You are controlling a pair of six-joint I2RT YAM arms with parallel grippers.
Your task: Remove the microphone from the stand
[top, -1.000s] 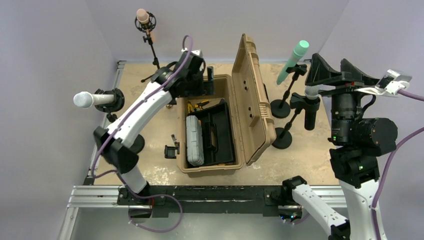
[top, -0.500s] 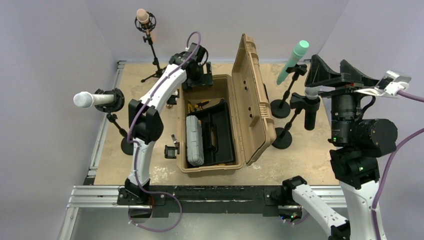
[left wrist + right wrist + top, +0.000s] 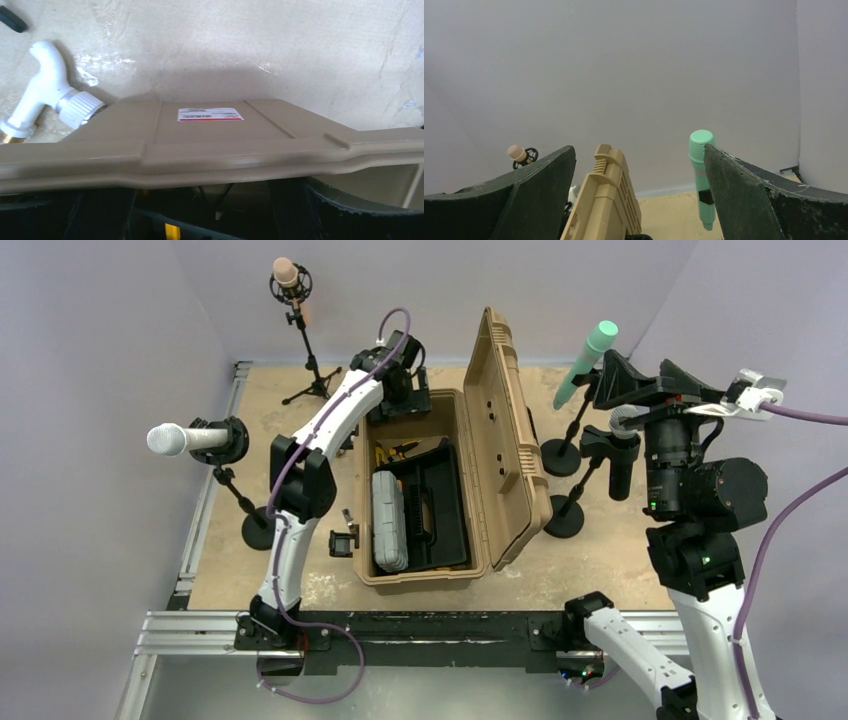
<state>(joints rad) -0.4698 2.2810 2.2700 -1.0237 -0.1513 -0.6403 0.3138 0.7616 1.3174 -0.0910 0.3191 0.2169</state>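
Note:
Several microphones stand on stands. A green one [image 3: 588, 360] leans at the back right and also shows in the right wrist view [image 3: 701, 180]. A grey-headed black one [image 3: 622, 445] stands in front of it. A white one [image 3: 185, 438] lies level at the left. A pink one [image 3: 286, 272] sits in a shock mount at the back. My right gripper [image 3: 645, 375] is raised, open and empty [image 3: 638, 147]; the green microphone shows just inside its right finger [image 3: 764, 200]. My left gripper [image 3: 402, 378] is at the back rim of the tan case [image 3: 210, 145], fingers apart and empty.
The open tan case [image 3: 430, 490] fills the middle, its lid [image 3: 510, 430] upright towards the right stands, with a black tray and a grey box inside. A white pipe fitting [image 3: 45, 95] lies behind the case. A small black clip [image 3: 343, 540] lies left of it.
My left arm has swung its elbow in and come down to the case's back rim. My right gripper has shifted left towards the green microphone.

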